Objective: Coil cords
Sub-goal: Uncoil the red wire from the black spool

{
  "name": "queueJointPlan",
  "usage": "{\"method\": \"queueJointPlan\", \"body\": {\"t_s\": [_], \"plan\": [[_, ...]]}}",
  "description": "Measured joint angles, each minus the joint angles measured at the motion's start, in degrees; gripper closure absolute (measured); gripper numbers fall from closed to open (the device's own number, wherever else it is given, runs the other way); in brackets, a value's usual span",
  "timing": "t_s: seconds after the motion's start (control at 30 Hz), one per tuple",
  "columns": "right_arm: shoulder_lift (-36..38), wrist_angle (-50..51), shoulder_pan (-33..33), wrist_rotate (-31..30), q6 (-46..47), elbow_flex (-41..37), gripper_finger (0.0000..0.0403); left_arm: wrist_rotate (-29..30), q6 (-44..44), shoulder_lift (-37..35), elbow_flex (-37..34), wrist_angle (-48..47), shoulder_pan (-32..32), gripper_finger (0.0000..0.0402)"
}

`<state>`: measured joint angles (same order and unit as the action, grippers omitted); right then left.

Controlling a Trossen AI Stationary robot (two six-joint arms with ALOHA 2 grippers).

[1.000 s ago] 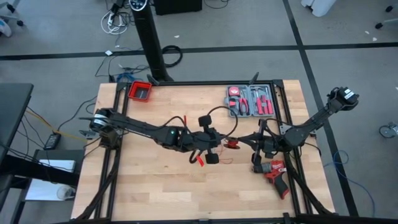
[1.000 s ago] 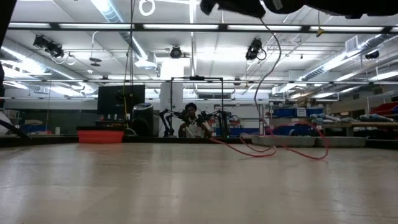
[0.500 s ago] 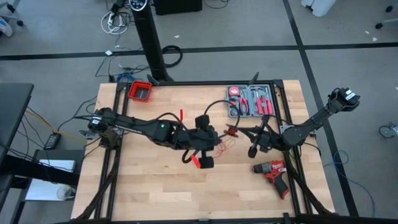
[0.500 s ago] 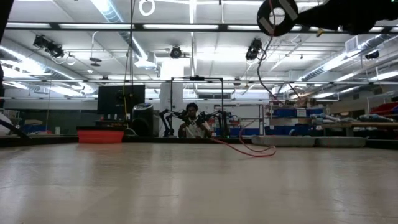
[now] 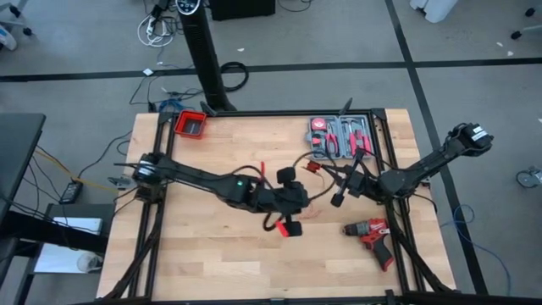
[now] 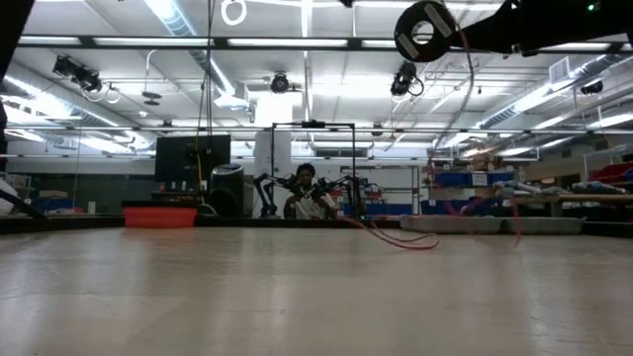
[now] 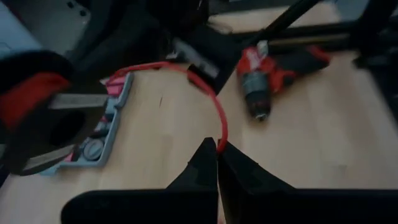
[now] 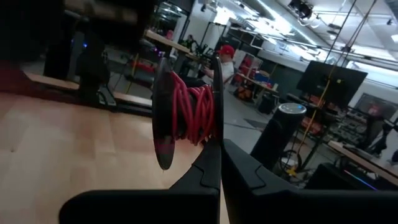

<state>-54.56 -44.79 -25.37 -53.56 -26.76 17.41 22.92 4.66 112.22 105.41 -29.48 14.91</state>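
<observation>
The cord is a thin red wire, partly wound on a small black spool [image 8: 186, 118] that is held up over the table's middle right [image 5: 313, 165]. My right gripper [image 8: 219, 155] is shut on that spool. A loose stretch of the red wire [image 7: 214, 106] runs from the spool to my left gripper [image 7: 217, 152], which is shut on it over the table's middle [image 5: 303, 203]. In the low view the spool [image 6: 425, 30] shows high up, and a slack red loop [image 6: 401, 242] lies on the tabletop. My left gripper pinches the loose red wire [image 7: 221, 144] between its two fingertips, a single strand. The fingers slant down toward the table's right. From them the wire runs up in a curve toward the spool, clear of the table. My right gripper pinches the rim of one black spool flange [image 8: 216, 140] between its two fingers. The fingers lie about level and come from the table's right. The spool is lifted clear, its flanges on edge and the red windings [image 8: 193, 115] between them.
A red-black drill [image 5: 371, 234] lies near the right front. A grey tool case [image 5: 340, 135] sits at the far right edge and a red bin [image 5: 191, 124] at the far left corner. A person shows far behind the table [image 6: 304, 188].
My right gripper has carried the spool toward the table's far edge and turned it. My left gripper has shifted toward the near edge, still shut on the wire. The wide red loop lying on the table has drawn in to a small one.
</observation>
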Motion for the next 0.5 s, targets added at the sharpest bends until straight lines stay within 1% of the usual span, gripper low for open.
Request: {"method": "queueJointPlan", "body": {"t_s": [0.17,0.3,0.4,0.5], "plan": [[-0.94,-0.1,-0.01,-1.3,-0.34,-0.02,0.0403,0.81,0.05,4.2,0.0,-2.21,-1.49,0.0399],[-0.9,0.02,-0.87,-2.84,-1.13,-0.02,0.0403,0.99,2.55,5.34,0.0,-8.77,-2.07,0.0395],[-0.92,0.09,-1.27,-2.82,-2.54,-0.02,0.0403,1.09,5.78,5.34,0.0,-14.65,-2.09,0.037],[-0.94,0.42,-1.27,-3.56,-3.44,-0.02,0.0403,1.18,8.21,5.1,-0.02,-19.55,-2.09,0.0327]]}}
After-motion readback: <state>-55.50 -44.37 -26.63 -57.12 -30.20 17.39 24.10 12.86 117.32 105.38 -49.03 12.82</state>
